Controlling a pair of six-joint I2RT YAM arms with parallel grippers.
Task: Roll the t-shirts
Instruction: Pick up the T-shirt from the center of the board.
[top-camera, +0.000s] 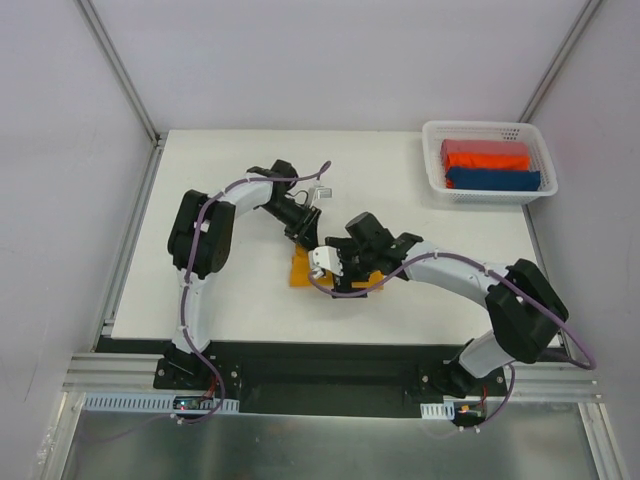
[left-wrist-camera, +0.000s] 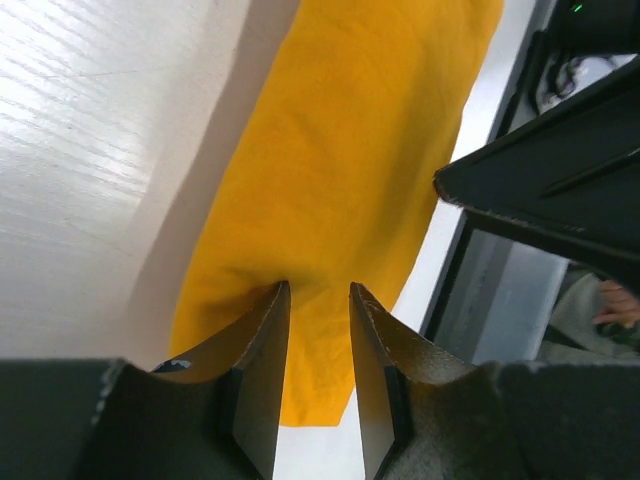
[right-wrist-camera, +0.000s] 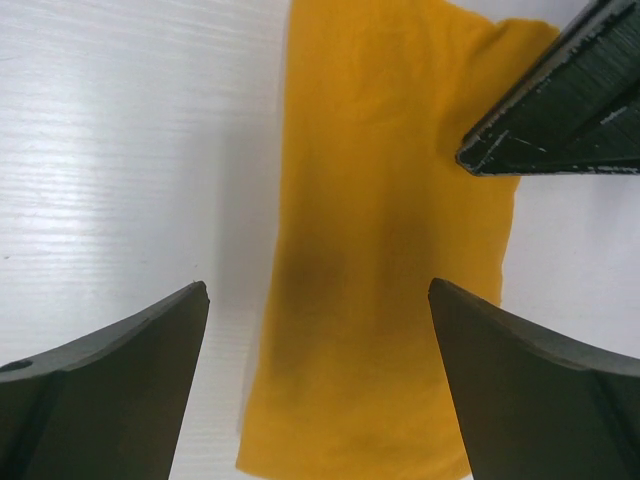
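Holding the part-open, empty left gripper at the narrow-folded yellow t-shirt; holding the right gripper wide open above; leaving rolling and placing in the basket undone.

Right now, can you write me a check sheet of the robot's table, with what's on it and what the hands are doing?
Surface: white table, smooth.
Job's things: yellow t-shirt, gathered into a narrow strip, lying on the table under both hands.
Clutter: white basket at the far right corner, holding an orange-red bundle and a blue bundle.
Hands: left hand partly open at the t-shirt, not pinching it; right hand wide open above it, holding nothing.
Cables: purple cables run along both arms; one loops beside the t-shirt.
Surroundings: pale walls and metal frame posts.
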